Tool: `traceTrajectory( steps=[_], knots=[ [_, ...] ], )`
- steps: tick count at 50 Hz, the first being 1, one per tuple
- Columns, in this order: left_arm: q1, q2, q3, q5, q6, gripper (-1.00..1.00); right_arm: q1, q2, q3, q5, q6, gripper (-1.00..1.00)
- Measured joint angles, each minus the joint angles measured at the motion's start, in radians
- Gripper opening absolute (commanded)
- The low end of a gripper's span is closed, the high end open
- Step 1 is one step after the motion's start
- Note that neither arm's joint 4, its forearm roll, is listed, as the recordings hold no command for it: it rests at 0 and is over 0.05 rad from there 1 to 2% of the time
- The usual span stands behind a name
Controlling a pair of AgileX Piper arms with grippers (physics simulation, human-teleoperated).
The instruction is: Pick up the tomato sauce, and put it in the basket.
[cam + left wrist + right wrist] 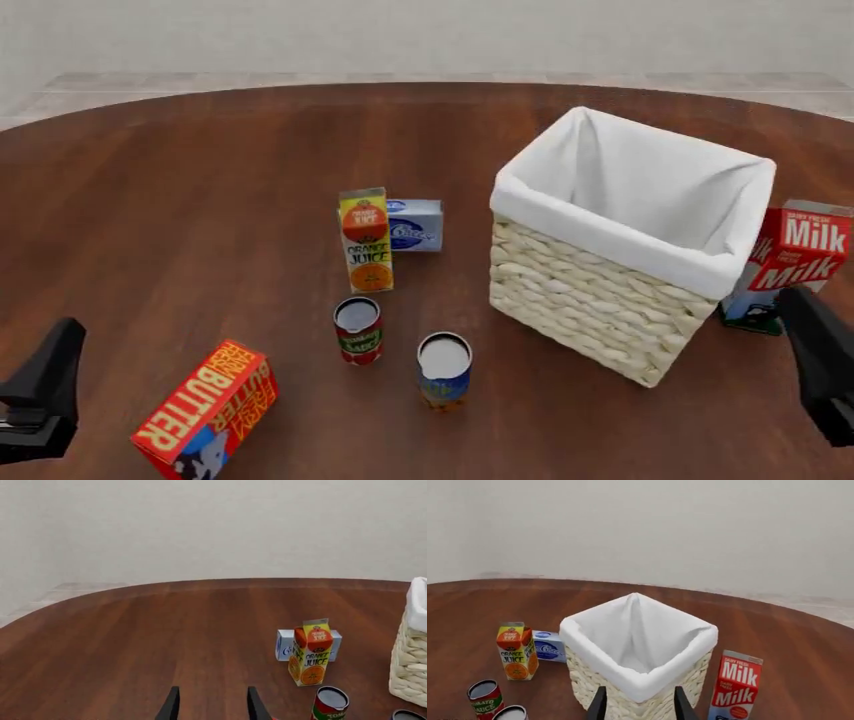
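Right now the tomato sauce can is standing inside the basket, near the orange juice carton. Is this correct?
No. The front view shows the tomato sauce standing on the table, outside the basket. It is indeed near the orange juice carton.

Wooden table [200, 180] — cans, cartons, basket [587, 300].

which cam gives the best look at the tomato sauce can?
Front view: the whole tomato sauce shows, upright, between the orange juice carton and the other can. Left wrist view clips its bottom at the frame edge. Right wrist view shows it small in a corner, also cut off.
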Motion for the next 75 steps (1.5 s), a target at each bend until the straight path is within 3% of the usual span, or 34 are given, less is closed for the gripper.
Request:
traceTrajectory(
  steps=[21, 47, 59, 75],
  knots=[
    [0.001, -0.002, 0.002, 0.000, 0.001, 1.00, 0.203, 0.266, -0.244, 0.052, -0.008, 1.00],
    [0.001, 0.001, 0.001, -0.002, 0.001, 1.00, 0.489, 0.742, -0.626, 0.222, 0.004, 1.00],
    [0.001, 0.000, 0.001, 0.000, 0.001, 1.00, 0.545, 0.947, -0.755, 0.258, -0.009, 1.00],
    [0.001, -0.002, 0.002, 0.000, 0.001, 1.00, 0.572, 1.179, -0.839, 0.249, -0.019, 1.00]
  ],
)
